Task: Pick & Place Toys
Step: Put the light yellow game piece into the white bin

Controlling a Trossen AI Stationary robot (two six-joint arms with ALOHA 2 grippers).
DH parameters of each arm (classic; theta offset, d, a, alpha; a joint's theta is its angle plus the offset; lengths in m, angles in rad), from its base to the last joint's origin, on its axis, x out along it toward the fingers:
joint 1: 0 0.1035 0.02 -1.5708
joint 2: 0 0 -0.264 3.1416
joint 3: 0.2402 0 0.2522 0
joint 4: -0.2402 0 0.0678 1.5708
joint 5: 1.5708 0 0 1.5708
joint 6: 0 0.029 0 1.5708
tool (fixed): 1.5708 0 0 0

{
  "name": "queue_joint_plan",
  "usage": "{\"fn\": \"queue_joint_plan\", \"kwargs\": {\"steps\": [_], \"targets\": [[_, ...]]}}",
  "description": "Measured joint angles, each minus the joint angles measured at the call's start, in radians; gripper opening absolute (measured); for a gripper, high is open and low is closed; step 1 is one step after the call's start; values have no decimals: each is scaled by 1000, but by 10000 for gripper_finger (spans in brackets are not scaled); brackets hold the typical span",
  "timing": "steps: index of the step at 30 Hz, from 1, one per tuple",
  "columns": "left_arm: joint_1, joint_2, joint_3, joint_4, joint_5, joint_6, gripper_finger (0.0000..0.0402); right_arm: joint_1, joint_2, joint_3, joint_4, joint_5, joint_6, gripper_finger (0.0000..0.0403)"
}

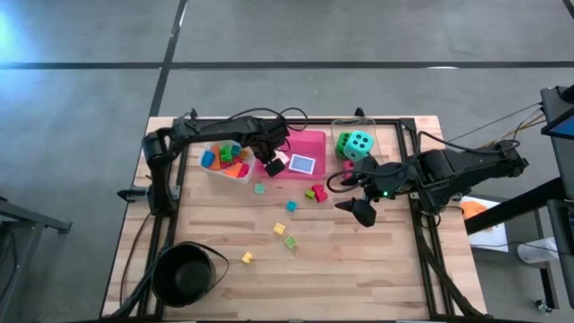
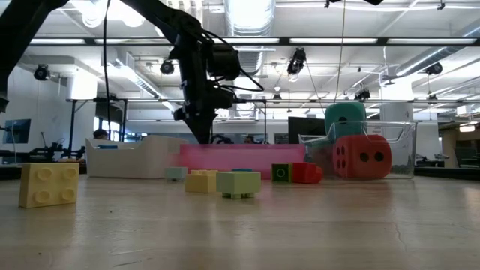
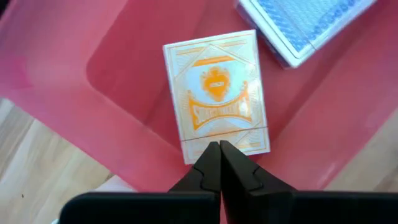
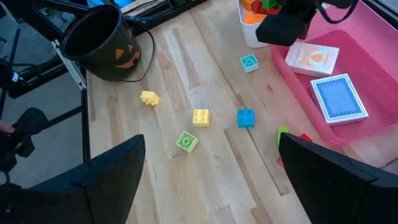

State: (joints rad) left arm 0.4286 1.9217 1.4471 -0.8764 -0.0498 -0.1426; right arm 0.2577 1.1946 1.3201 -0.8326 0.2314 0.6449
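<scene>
An orange-backed card [image 3: 214,93] lies flat in the pink tray [image 3: 124,81], beside a blue-backed card [image 3: 305,25]. My left gripper [image 3: 219,152] is shut and points down over the orange card's short edge, at the tray's left end [image 1: 273,164]. My right gripper [image 4: 211,180] hangs open above the table's right side [image 1: 363,211], with nothing between its fingers. Small blocks lie loose on the wood: teal [image 1: 259,188], blue [image 1: 291,206], yellow [image 1: 279,230], green [image 1: 291,243]. A green die [image 1: 344,142] and a teal die [image 1: 360,145] sit in the clear tray. My left gripper has its shut fingertips over the orange card's short edge [image 3: 249,142], coming from above and pointing down. Whether they touch the card I cannot tell. The card rests flat on the tray's floor.
A white tray [image 1: 215,170] with several coloured blocks stands left of the pink tray. A black bowl [image 1: 184,274] sits at the near left corner. A red and a green block [image 1: 316,192] lie by the pink tray's near edge. A red die [image 2: 362,156] shows in the low view.
</scene>
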Motion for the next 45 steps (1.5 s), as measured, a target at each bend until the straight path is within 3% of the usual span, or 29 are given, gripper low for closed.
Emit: {"fn": "queue_joint_plan", "kwargs": {"steps": [15,22,29,32,40,45], "targets": [[-16,-19,0,-47,35,-50,15,0,0,0,0,4,9,362],[-71,-84,0,-127,52,-46,108,-1,0,0,0,53,13,362],[-179,-148,0,-234,206,-67,216,-1,0,0,0,109,37,362],[-252,-160,0,-271,219,-67,252,-1,0,0,0,109,42,362],[-431,-160,-20,-312,219,-74,321,-1,0,0,0,109,67,362],[-491,-160,-90,-330,230,-237,340,-1,0,0,0,108,84,362]]}}
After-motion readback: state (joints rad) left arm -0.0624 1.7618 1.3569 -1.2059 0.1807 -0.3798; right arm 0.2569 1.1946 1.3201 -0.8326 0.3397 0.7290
